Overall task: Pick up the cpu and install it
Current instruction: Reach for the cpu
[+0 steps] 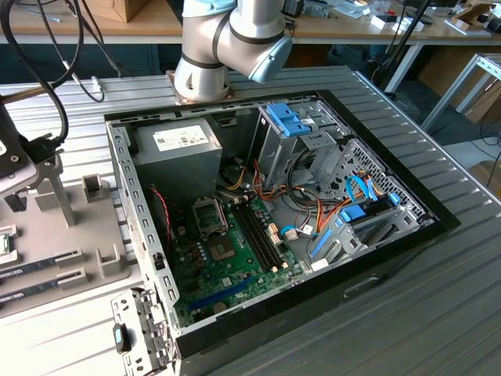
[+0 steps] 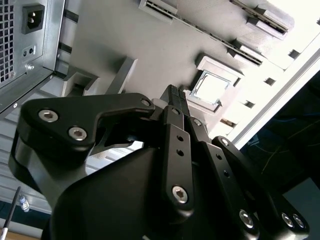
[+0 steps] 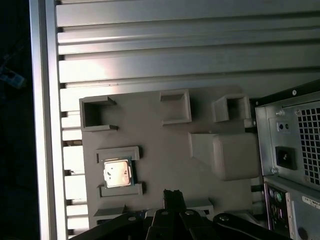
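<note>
The cpu [image 3: 117,173], a small square chip with a silver top and a thin green rim, lies flat in a recess of the grey fixture plate [image 3: 165,150]. The second wrist view has the cpu [image 2: 210,86] just beyond my black fingertips. My gripper [image 3: 172,196] hangs above the plate, a short way to the side of the chip and not touching it. Its fingers meet at one tip and hold nothing, as the gripper [image 2: 173,95] in the second wrist view also shows. In the exterior view the cpu [image 1: 4,244] sits at the far left edge.
The open computer case [image 1: 274,227] lies on the ribbed table, with the empty socket [image 1: 210,215] on the green motherboard and the grey power supply [image 1: 176,149] beside it. Memory sticks [image 1: 47,265] rest in slots of the fixture. Cables hang at the exterior view's left.
</note>
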